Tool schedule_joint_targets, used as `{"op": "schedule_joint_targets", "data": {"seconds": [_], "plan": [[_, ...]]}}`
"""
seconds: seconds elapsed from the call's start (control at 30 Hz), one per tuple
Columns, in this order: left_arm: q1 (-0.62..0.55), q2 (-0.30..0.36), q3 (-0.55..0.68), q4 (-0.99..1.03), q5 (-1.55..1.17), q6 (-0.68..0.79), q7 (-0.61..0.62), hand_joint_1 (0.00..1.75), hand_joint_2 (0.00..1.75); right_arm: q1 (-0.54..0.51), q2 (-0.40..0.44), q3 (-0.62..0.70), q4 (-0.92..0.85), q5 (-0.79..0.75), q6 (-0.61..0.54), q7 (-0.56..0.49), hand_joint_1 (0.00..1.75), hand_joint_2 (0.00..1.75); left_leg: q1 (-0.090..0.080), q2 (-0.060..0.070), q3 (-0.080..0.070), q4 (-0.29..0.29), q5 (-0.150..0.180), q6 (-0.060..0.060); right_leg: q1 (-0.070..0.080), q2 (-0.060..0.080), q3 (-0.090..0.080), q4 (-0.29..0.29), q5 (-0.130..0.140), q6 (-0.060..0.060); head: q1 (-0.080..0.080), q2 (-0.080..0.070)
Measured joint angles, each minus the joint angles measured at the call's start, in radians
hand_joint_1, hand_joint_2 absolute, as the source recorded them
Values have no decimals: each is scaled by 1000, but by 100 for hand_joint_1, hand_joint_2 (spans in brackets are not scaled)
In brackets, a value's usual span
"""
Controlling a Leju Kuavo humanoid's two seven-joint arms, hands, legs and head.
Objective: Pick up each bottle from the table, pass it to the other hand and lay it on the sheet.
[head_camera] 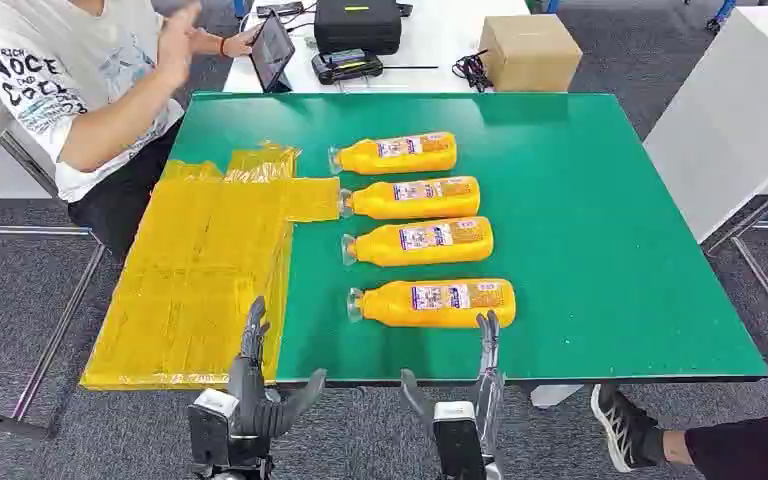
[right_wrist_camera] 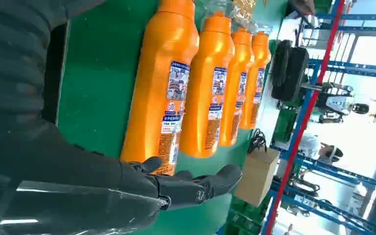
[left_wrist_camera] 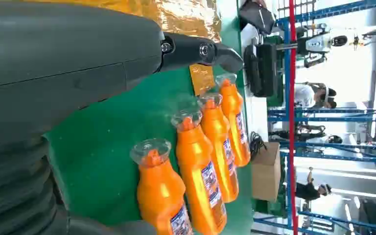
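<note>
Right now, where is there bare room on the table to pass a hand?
Bare green table lies right of the four orange bottles, and a strip between their caps and the yellow sheet. The gaps between the bottles are tight.

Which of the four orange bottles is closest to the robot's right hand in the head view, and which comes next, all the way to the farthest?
From the right hand:
1. Front bottle, just beyond the fingers.
2. Second bottle, one row back.
3. Third bottle, behind that.
4. Back bottle, nearest the table's far edge.
</note>
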Motion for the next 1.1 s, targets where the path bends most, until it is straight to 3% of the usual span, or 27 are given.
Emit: {"op": "schedule_joint_targets", "data": {"seconds": [0.83, 1.1], "plan": [[-3, 0, 4, 0, -3, 16, -4, 0, 175, 0, -1, 1, 0, -7, 0, 11, 0, 175, 0, 0, 0, 0, 0, 0, 0, 0, 0, 0, 0, 0, 0, 0], [-34, 0, 14, 3, -64, 8, -11, 0, 175, -25, -21, 16, -41, 199, -1, 98, 0, 175, 0, 0, 0, 0, 0, 0, 0, 0, 0, 0, 0, 0, 0, 0]]}}
